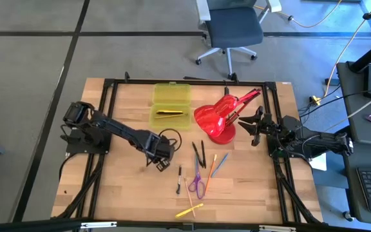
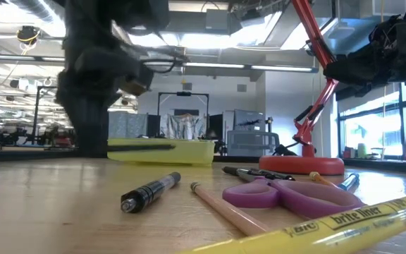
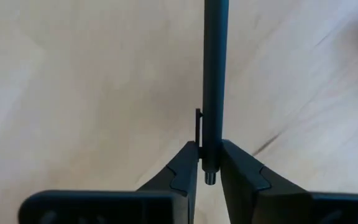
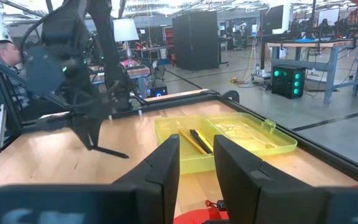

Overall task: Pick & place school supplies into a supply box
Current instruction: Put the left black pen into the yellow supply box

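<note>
My left end effector (image 3: pixel 209 177) is clamped on a dark pen (image 3: pixel 212 81), the barrel pinched between both fingers (image 3: pixel 185 171) and running straight out ahead over the bare wood of the desk (image 1: pixel 114 187). In the right wrist view the same pen hangs from it at a slant, above the wood. From overhead, that end effector (image 1: pixel 159 161) sits left of the desk's middle, at about nine o'clock from the loose supplies.

The supply box (image 1: pixel 171 106), yellow-green and see-through with its lid folded open, lies at twelve o'clock on the desk, with a yellow pencil (image 1: pixel 171 114) and something dark already inside. The red lamp (image 1: pixel 219 119) stands just beside the box, at its three o'clock.

Spread toward six o'clock: the purple scissors (image 1: pixel 198 183), a small black marker (image 1: pixel 179 180) at their nine o'clock, two dark pens (image 1: pixel 200 153) at their twelve, an orange pencil (image 1: pixel 210 167) and a blue pen (image 1: pixel 219 165) at about two o'clock, and a yellow highlighter (image 1: pixel 190 210) nearest the front edge.

My right end effector (image 4: pixel 196 163) hangs near the lamp's base at the desk's three o'clock side, fingers parted with nothing between them, facing the box.
</note>
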`<action>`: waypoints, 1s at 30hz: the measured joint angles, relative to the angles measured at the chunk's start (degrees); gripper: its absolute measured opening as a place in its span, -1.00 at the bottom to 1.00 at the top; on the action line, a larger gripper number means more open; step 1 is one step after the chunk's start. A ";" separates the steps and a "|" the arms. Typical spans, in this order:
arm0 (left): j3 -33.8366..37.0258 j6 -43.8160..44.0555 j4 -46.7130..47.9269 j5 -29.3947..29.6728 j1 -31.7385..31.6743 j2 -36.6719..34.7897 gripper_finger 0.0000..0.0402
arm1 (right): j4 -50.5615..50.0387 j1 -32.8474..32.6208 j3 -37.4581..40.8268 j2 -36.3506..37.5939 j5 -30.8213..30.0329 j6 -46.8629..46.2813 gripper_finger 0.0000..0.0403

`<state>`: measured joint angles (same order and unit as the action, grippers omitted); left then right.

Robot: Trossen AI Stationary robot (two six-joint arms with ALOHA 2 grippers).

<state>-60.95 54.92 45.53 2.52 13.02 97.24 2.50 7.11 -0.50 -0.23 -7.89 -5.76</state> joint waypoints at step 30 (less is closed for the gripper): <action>-0.19 -62.73 -4.88 12.44 -32.42 -2.38 -0.78 | 0.00 0.00 0.00 0.00 -0.08 0.20 -0.49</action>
<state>-61.14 -7.80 40.64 14.95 -19.40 94.86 2.51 7.11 -0.50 -0.23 -7.97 -5.56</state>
